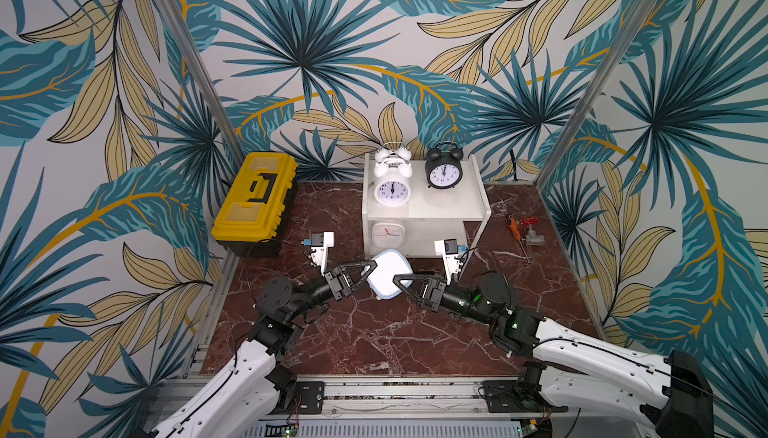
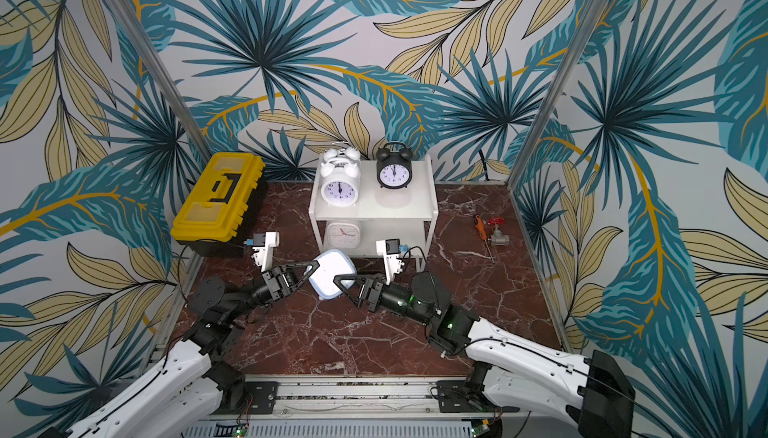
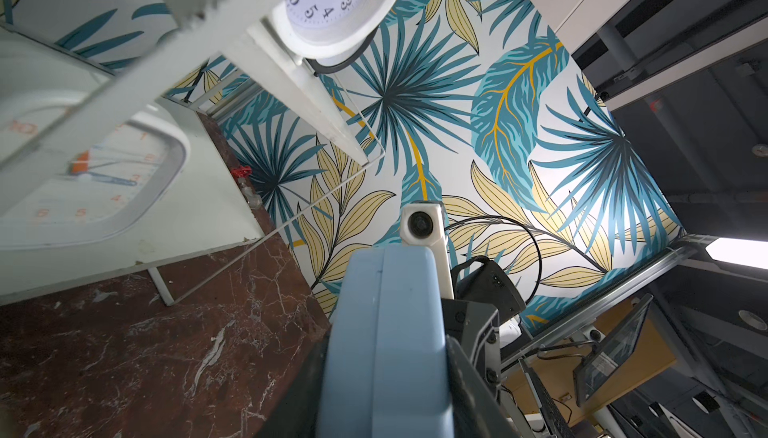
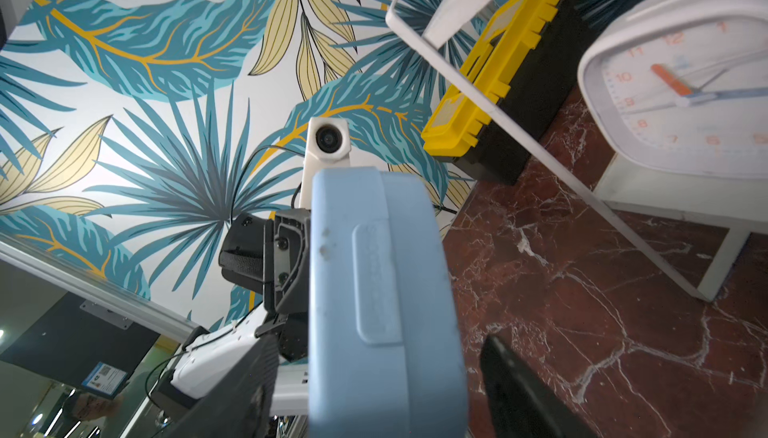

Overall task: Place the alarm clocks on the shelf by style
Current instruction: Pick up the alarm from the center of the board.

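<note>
Blue clock alone is unshelved, mid-frame below the shelf holding four, our left fingers clamped on it, right fingers apart.

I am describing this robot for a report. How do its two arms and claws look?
The left arm and right arm have white shells, black joints and thin black cables. Each wrist carries a white camera mount. The left claw and right claw have black triangular open-frame fingers. Green lights glow on the right arm.
</note>
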Motion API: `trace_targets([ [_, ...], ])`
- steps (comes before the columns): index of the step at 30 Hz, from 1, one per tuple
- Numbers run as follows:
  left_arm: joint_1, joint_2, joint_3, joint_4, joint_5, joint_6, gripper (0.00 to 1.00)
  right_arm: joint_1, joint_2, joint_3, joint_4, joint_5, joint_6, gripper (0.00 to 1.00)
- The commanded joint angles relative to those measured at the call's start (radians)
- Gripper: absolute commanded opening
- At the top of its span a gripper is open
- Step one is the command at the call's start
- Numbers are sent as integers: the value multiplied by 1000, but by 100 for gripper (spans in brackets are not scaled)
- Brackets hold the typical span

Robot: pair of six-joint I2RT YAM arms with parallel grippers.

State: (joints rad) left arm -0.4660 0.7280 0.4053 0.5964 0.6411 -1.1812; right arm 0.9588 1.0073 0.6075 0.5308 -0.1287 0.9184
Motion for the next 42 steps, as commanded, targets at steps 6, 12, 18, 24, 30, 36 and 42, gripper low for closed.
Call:
trace_targets([
  [6, -3, -19, -39, 64, -50, -2, 20, 33, 34, -26, 105, 94, 26, 44],
  [12, -3, -18, -23, -8, -53, 37, 21, 34, 8, -7, 23, 98, 12, 29],
  [18, -3, -26, 25, -150, -10, 112, 64, 29, -48, 88, -243, 90, -111, 21],
  [24, -2, -26, 92, -265, 117, 194, 91, -57, -65, 256, -586, -195, -273, 21],
  [30, -2, 9, 119, -205, 253, 169, 91, -199, -19, 324, -644, -500, -295, 18],
  [36, -2, 16, 124, -166, 286, 146, 75, -242, 53, 392, -657, -654, -314, 18],
  [42, -2, 13, 127, -163, 299, 151, 58, -270, 97, 400, -651, -716, -316, 18],
])
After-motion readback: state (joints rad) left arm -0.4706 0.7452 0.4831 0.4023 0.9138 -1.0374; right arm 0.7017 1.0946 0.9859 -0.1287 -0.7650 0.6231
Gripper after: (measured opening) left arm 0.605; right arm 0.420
